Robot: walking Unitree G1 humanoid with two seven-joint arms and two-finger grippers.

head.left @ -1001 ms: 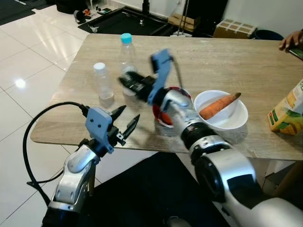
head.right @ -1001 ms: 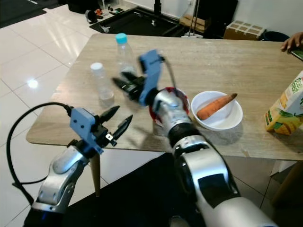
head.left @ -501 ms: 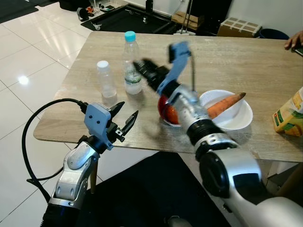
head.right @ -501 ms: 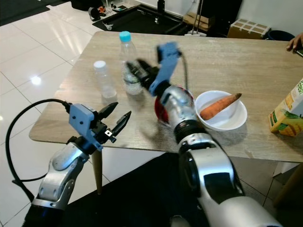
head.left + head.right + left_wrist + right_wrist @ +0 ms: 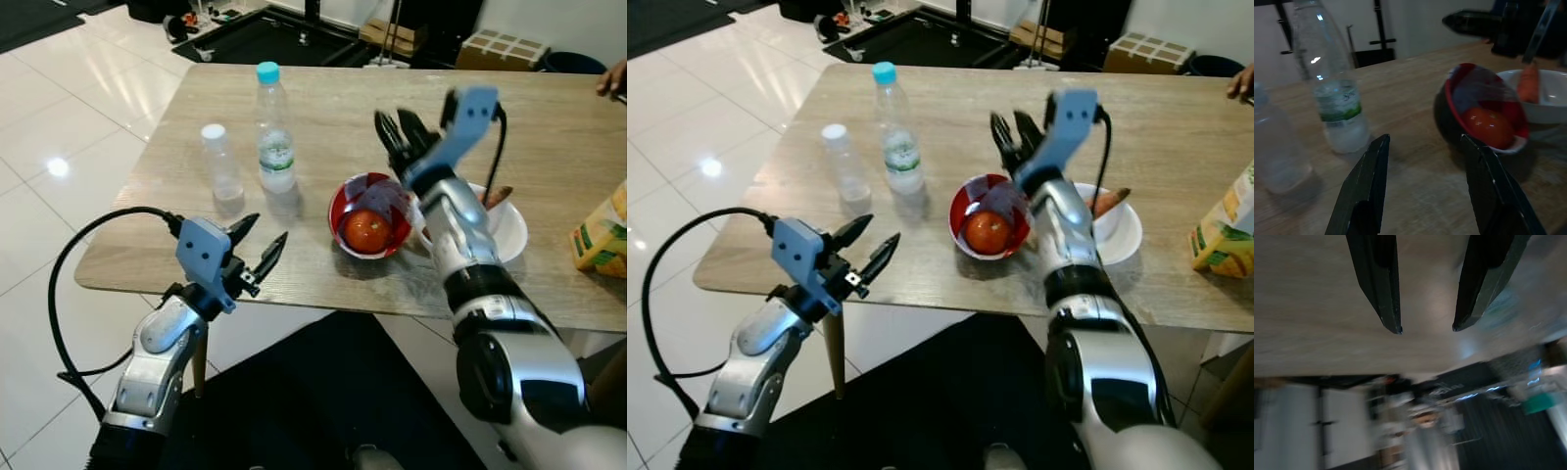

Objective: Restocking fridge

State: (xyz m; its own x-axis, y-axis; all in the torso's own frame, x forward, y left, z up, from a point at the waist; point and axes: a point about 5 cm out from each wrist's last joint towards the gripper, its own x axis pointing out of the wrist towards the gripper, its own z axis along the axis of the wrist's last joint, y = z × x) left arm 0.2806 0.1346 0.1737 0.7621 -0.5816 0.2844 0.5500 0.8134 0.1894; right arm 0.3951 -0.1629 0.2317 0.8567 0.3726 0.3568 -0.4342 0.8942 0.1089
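table [image 5: 549, 127] light wood grain | taller bottle [image 5: 273, 132] clear, teal cap, green-white label | small bottle [image 5: 218, 164] clear, white cap | bowl [image 5: 345, 204] red, tomato [image 5: 367, 230] red | white bowl [image 5: 509, 230], orange carrot [image 5: 496, 195] | carton [image 5: 602, 235] yellow-green | floor [image 5: 59, 117] white tiles

Wooden tabletop [image 5: 323, 108], pale grain, rounded near-left corner. White glossy tiled floor [image 5: 59, 108] off left edge, bright light glare [image 5: 57, 166] on one tile. Dark mat [image 5: 294, 392] on floor below near edge. Beyond far edge: black low frame [image 5: 265, 44], brown cardboard box [image 5: 384, 32], second box with white grid top [image 5: 500, 47], dark round bin [image 5: 566, 62] just beside it. Person's hand [image 5: 615, 76] at far-right corner, resting on tabletop edge.
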